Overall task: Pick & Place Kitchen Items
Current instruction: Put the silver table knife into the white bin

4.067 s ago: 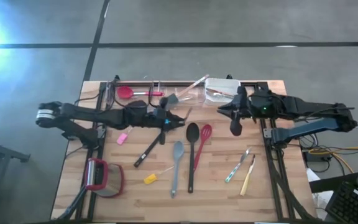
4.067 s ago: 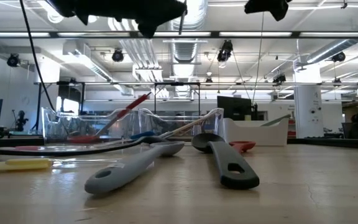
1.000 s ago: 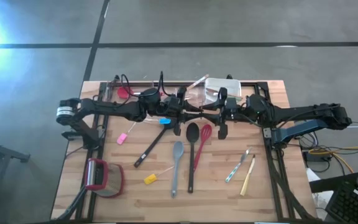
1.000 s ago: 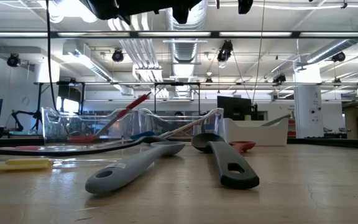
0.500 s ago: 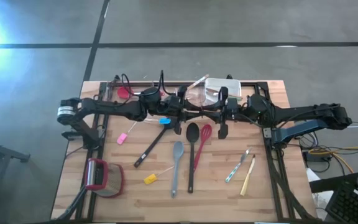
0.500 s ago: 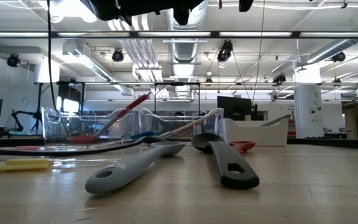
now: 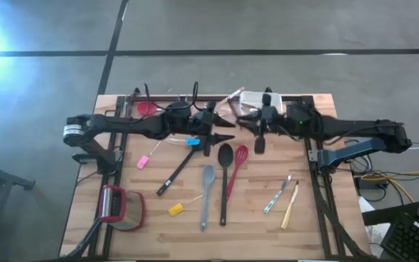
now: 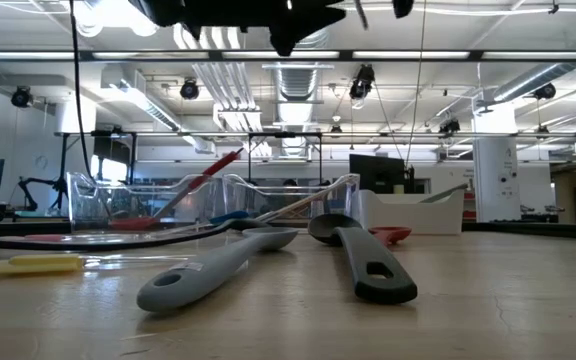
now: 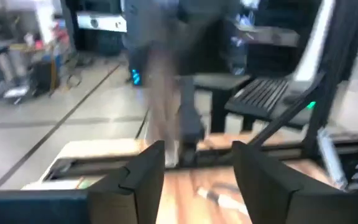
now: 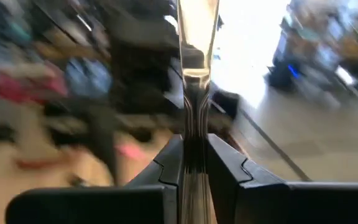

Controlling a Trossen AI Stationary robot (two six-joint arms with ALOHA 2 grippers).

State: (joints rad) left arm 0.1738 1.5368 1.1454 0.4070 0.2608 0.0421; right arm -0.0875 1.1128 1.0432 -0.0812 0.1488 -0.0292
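Observation:
My right gripper [image 10: 194,155] is shut on a shiny metal utensil [image 10: 194,62], high above the table's far middle [image 7: 252,129]. My left gripper [image 9: 194,165] faces it from the left [image 7: 224,137], open with nothing between its fingers. On the table below lie a black spoon [image 7: 224,175], a red spatula [image 7: 237,164], a grey spatula [image 7: 206,191], a long black utensil [image 7: 177,173], metal cutlery [image 7: 277,195] and small blue [image 7: 192,142], pink [image 7: 144,161] and yellow [image 7: 175,209] pieces. My right gripper pinches the metal utensil's narrow handle [image 10: 194,124] between its two fingers. The fingers come nearly level from the table's right side. The utensil runs on past the fingertips and is lifted clear of the table.
A clear tub [image 7: 195,109] with utensils in it and a white tub [image 7: 257,102] stand along the far edge. A red-framed round object [image 7: 118,207] lies near the left front. A pale-handled piece [image 7: 291,207] lies at the right front.
My left gripper has opened and let go of the metal utensil that both grippers were on. My right gripper has risen a little, taking the utensil with it. The things on the table have stayed put.

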